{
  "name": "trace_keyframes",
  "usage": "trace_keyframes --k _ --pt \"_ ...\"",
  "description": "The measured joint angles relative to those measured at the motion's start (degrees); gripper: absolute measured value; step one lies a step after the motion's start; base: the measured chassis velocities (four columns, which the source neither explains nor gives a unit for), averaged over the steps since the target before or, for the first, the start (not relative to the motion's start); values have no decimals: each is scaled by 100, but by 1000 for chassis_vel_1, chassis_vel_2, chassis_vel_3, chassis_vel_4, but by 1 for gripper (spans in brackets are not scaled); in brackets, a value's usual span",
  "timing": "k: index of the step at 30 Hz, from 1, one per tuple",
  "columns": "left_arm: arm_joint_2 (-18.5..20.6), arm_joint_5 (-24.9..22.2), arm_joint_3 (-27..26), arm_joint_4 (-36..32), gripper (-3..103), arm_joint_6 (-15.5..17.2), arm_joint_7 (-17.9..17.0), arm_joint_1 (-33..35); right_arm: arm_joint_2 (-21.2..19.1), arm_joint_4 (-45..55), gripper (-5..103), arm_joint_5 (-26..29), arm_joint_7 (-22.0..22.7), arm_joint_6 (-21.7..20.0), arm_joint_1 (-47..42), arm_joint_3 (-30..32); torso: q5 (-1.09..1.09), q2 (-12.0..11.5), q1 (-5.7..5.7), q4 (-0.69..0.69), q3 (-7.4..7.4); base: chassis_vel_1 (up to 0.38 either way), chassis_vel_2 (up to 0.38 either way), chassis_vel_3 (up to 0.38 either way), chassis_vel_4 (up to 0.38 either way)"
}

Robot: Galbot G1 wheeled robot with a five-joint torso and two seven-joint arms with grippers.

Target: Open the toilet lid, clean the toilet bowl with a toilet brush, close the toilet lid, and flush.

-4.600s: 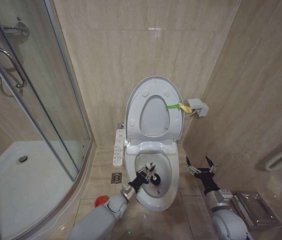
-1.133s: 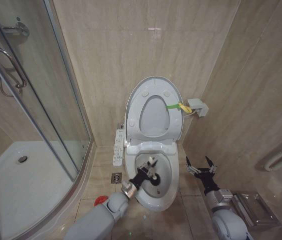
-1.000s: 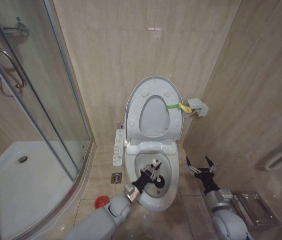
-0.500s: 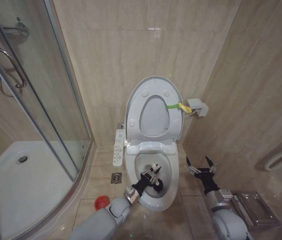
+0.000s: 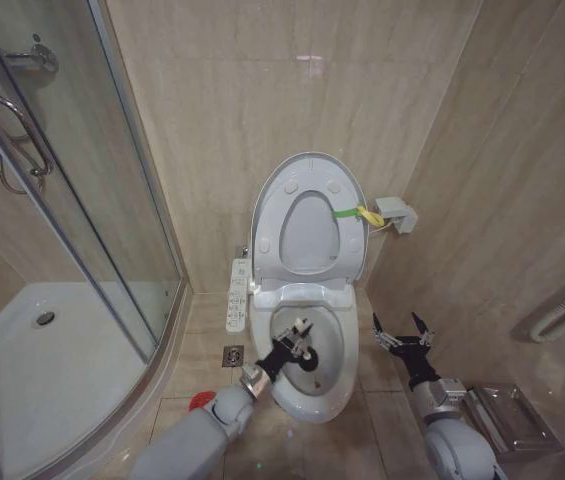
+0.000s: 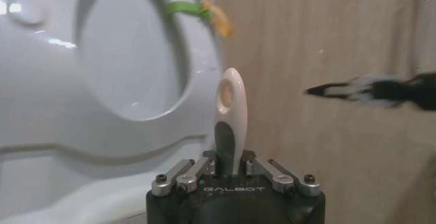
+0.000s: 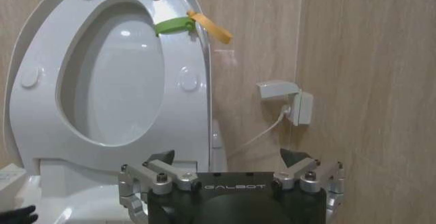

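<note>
While the toilet lid (image 5: 307, 215) stands raised against the wall behind the toilet bowl (image 5: 334, 392), the left gripper (image 5: 295, 346) hangs over the bowl's opening, clamped on the pale handle of the toilet brush (image 6: 227, 116), its dark head low inside the basin. Good scrubbing probably means steady wrist pressure, sweeping around the inner wall under the rim without knocking the ceramic. Just right of the bowl, the right gripper (image 5: 402, 338) waits with fingers spread wide.
</note>
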Motion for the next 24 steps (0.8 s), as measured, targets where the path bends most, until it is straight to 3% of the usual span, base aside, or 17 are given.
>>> trace_keyframes --k 3,8,11,17,24 --pt "30 30 135 -246 19 84 -52 125 0 0 100 0 0 0 0 0 0 0 0 -1 0 0 0 0 0" --pt "19 135 142 -115 19 105 -59 149 0 0 100 0 0 0 0 0 0 0 0 0 0 0 0 0 0" --pt "-67 271 -42 464 19 -22 37 81 0 0 100 0 0 0 0 0 -1 0 0 0 0 0 0 0 0" --pt "-128 197 -319 986 19 -120 110 -127 0 0 100 0 0 0 0 0 1 0 0 0 0 0 0 0 0" --pt "-8 79 -275 391 19 -39 86 -37 0 0 100 0 0 0 0 0 0 0 0 -1 0 0 0 0 0"
